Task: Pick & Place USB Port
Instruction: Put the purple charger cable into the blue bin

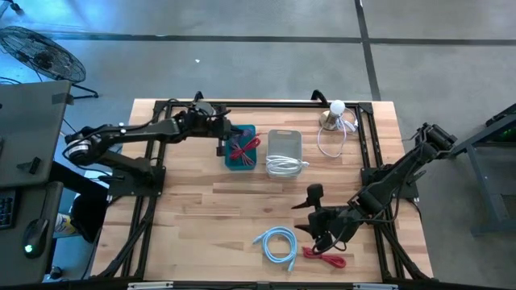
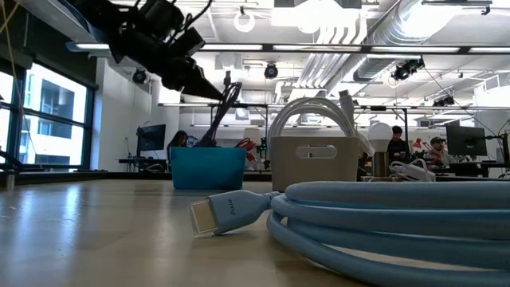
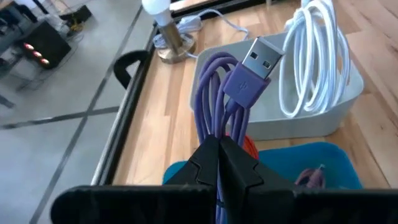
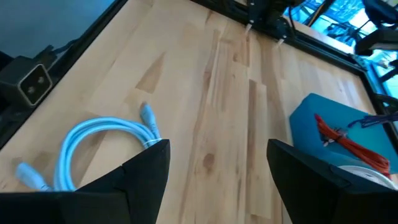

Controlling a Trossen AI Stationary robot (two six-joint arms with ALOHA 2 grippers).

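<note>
My left gripper point(image 1: 222, 143) is shut on a coiled purple USB cable point(image 3: 219, 93) over the blue bin point(image 1: 240, 148), which holds a red cable point(image 1: 244, 147). The purple cable's metal plug point(image 3: 261, 57) sticks out past the fingers. Next to the blue bin stands a white bin point(image 1: 284, 142) with a coiled white cable point(image 3: 316, 62) in it. My right gripper point(image 1: 311, 217) stands open above the table's near right part. A light blue cable point(image 1: 276, 243) lies just past its fingers. My left gripper pinches several strands of the purple cable's coil point(image 3: 214, 127) between its two fingers. The fingers come from the table's left, slanting down. The coil and its plug stick out beyond the fingertips, and the lower loops point(image 2: 213, 131) hang down to the blue bin's rim.
A second red cable point(image 1: 324, 258) lies near the table's front edge by the right arm. A small lamp point(image 1: 336, 113) with a white cord stands at the far right. A black frame point(image 1: 161, 193) runs round the tabletop. Bare wood lies between the bins and the light blue cable.
</note>
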